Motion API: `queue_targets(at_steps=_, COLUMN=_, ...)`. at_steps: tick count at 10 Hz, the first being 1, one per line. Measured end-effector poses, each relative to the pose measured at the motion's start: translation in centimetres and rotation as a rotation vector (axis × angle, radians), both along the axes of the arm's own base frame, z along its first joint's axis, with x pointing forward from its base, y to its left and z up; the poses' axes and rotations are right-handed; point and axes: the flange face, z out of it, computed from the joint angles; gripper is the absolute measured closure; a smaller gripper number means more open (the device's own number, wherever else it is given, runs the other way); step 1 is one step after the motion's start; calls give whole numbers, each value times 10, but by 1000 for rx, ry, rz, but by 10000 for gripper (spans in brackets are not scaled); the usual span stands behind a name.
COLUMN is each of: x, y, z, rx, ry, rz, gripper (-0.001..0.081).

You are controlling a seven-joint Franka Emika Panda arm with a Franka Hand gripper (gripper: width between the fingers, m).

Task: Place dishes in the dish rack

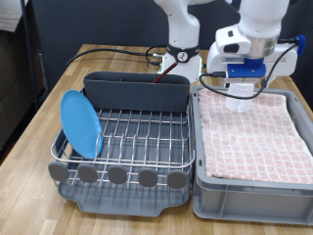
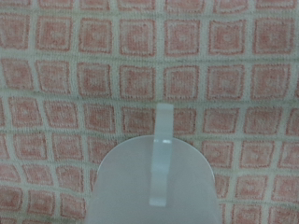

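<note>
The light-blue plate (image 1: 81, 124) stands upright in the left side of the dish rack (image 1: 137, 142) on the desk (image 1: 39, 147). The gripper (image 1: 241, 88) hovers over the far end of the towel-lined grey bin (image 1: 249, 186); whether it is spread or closed, I cannot tell. The wrist view shows the pink checked towel (image 2: 140, 56).

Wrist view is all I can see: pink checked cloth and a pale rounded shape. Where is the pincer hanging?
Observer: The pincer hangs over the towel-lined grey bin, at the exterior view's right.
Operator: Is anything in the dish rack?
Observer: Yes, a light-blue plate stands on edge in the dish rack, at its left end in the exterior view.
Operator: And the pale shape?
Observer: A white object shows just under the pincer; I cannot tell what it is.
</note>
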Motion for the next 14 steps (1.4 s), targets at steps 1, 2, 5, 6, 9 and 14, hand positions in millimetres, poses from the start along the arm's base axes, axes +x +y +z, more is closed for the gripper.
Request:
queue_targets(at_steps=1, x=1, y=0, z=-8, rx=7, ry=7, rz=-2, gripper=4)
queue_targets(at_steps=2, x=1, y=0, z=-15, rx=12, ry=12, rz=-5, gripper=4)
queue_targets(at_steps=5, x=-1, y=0, z=-34, rx=19, ry=33, rz=-18, gripper=4)
queue_targets(at_steps=6, x=-2, y=-1, z=-39, rx=18, ry=37, rz=-22, gripper=4)
queue_targets(at_steps=9, x=-4, y=-3, z=-47, rx=25, ry=47, rz=-45, gripper=4)
queue_targets(at_steps=14, x=-8, y=-4, z=-56, rx=39, ry=54, rz=-75, gripper=4)
